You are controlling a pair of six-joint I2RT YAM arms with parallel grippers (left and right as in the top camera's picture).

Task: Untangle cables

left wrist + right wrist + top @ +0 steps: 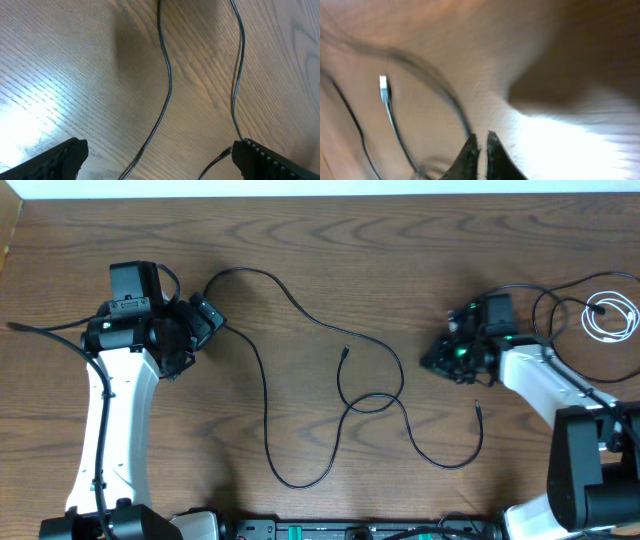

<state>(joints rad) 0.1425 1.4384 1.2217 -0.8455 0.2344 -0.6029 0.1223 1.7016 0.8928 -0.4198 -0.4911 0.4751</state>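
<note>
The table carries long black cords sprawled and crossing at its centre. A white cord lies coiled at 3 o'clock. The left gripper, at 9 o'clock, points toward 3, spread wide and empty, with two cords running on the table well below its fingers. The right gripper, nearer 3 o'clock, points toward 9, clenched. It pinches no cord.
</note>
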